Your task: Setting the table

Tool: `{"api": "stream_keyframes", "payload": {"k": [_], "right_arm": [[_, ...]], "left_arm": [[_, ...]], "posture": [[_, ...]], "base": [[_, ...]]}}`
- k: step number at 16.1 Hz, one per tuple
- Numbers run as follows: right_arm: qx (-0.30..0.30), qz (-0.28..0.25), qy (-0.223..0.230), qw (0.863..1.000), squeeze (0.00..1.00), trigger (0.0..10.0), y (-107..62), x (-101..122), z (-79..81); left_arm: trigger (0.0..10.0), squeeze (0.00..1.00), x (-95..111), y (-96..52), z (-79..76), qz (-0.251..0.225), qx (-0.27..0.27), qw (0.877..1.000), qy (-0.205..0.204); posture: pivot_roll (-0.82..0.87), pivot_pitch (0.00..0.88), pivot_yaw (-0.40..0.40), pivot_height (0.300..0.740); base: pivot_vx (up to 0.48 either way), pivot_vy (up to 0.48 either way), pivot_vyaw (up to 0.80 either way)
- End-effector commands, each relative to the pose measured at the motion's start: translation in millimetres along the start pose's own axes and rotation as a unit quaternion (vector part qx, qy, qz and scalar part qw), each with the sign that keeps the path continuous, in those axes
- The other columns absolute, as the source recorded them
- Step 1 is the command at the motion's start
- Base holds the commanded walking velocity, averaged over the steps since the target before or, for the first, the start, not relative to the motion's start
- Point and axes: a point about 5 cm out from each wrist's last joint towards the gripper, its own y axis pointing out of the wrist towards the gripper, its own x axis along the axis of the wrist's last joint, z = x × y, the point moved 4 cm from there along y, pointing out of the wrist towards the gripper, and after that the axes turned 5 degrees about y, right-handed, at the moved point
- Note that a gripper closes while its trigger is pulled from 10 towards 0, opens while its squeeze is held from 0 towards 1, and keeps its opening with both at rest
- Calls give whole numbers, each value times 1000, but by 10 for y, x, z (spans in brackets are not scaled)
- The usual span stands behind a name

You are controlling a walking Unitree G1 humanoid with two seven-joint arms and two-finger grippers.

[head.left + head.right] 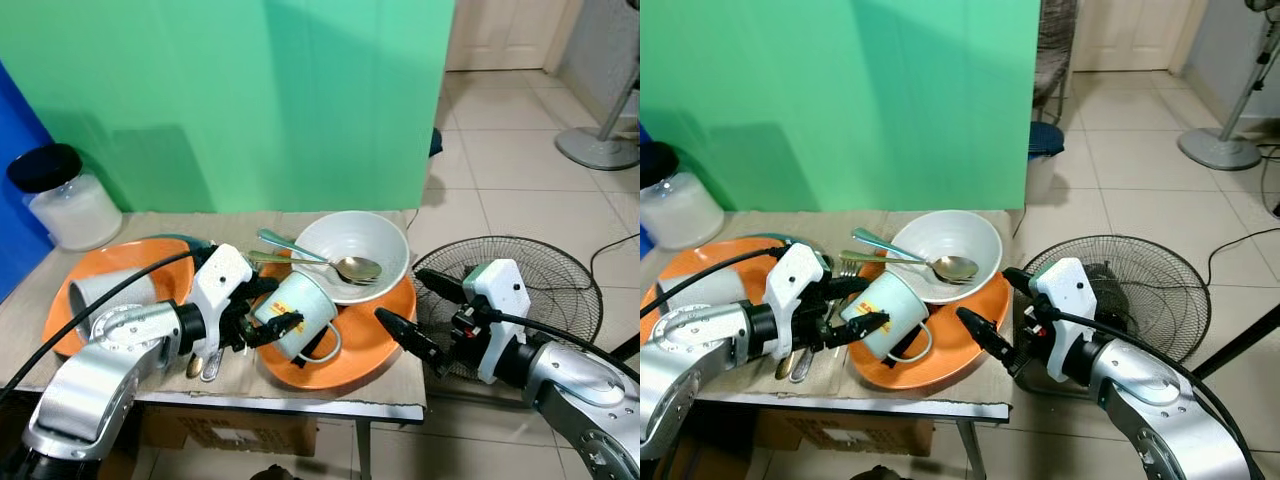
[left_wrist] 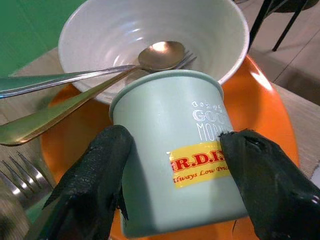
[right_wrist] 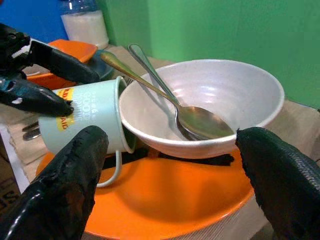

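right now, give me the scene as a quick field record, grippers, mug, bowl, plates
left gripper: shut on the mug, fingers on either side of its body
mug: pale green, yellow label, tipped on its side on the right plate, rim against the bowl
right gripper: open, off the table's right edge, facing the bowl
bowl: white, on the right plate, a spoon and a fork resting in it
right plate: orange, holds bowl and mug
left plate: orange, holds a white cup on its side
jar: black lid, back left corner

Silver arms, white wrists, black fingers (image 1: pixel 268 330)
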Motion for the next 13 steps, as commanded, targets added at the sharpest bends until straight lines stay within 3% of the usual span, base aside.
{"api": "stream_keyframes", "payload": {"k": [1,5,9,10,11,12,13], "right_arm": [[2,1,1,1000,961,10000,-7,18,-6],[12,3,2,1000,984,10000,-10,14,14],[18,2,1,1000,1000,10000,-7,36,25],[20,1,1,1000,1000,10000,-6,37,31],[21,1,1,1000,1000,10000,-6,38,33],[22,1,2,1000,1000,10000,-2,43,30],[22,1,2,1000,1000,10000,0,47,28]], "left_arm": [[10000,1000,-212,-16,21,49,6,998,-30],[10000,1000,-242,35,-64,52,-24,996,-65],[10000,1000,-300,38,-83,85,-34,994,-61],[10000,949,-348,36,-77,96,-29,993,-58],[10000,580,-381,37,-72,104,-25,993,-57],[10000,0,-416,46,-67,112,-23,992,-52],[10000,0,-437,52,-65,118,-22,991,-50]], "posture": [[18,0,101,740],[18,0,97,740],[19,0,98,740],[19,0,97,740],[19,0,97,740],[19,0,97,740],[19,0,97,740]], "base": [[0,0,0],[0,0,0],[0,0,0],[0,0,0],[0,0,0],[0,0,0],[0,0,0]]}}
